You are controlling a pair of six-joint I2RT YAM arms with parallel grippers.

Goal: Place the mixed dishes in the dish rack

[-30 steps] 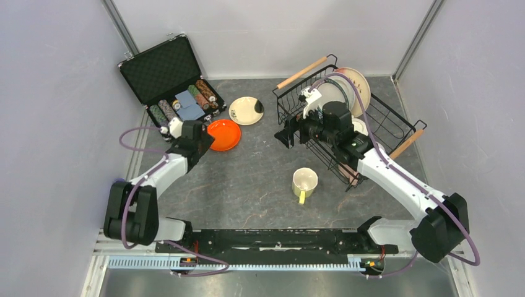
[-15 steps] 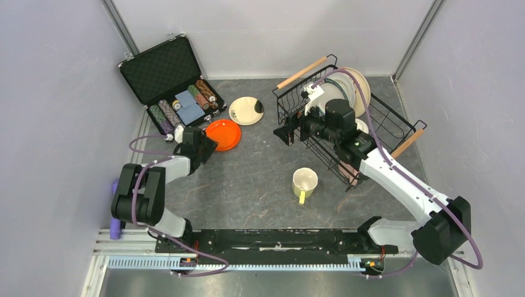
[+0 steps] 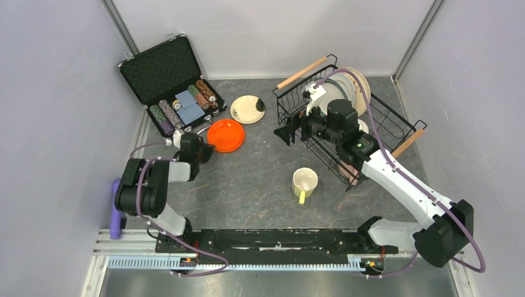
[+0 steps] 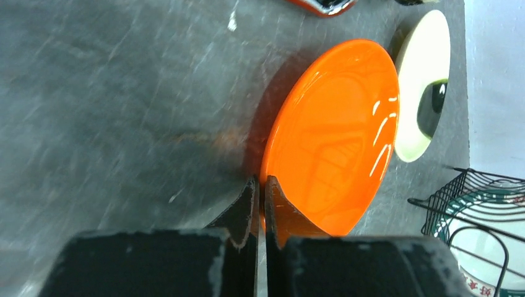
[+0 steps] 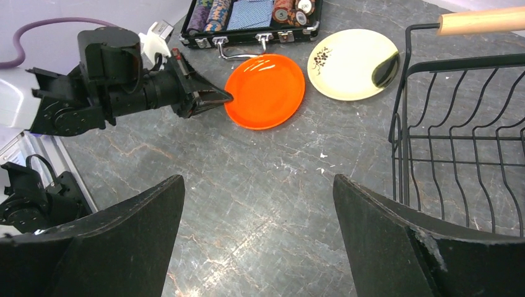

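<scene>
The orange plate (image 3: 225,135) (image 4: 334,136) (image 5: 265,90) lies flat on the table. My left gripper (image 3: 209,150) (image 4: 260,185) is shut on its near-left rim, one finger above and one below. A cream black-spotted plate (image 3: 247,109) (image 5: 353,64) lies just behind it. A yellow-green mug (image 3: 304,182) stands mid-table. The dish rack (image 3: 396,124) (image 5: 446,142) at the right holds upright plates (image 3: 354,88), one teal-rimmed (image 4: 489,241). My right gripper (image 3: 286,131) (image 5: 259,182) hangs open and holds nothing, above the table by the rack's left end.
An open black case (image 3: 164,71) (image 5: 247,18) with poker chips and a blue card box sits at the back left, close behind the orange plate. Grey walls enclose the table on the left, back and right.
My left gripper's jaws have shut on the orange plate's rim, and the left gripper has come down a little. The right arm has barely moved.
</scene>
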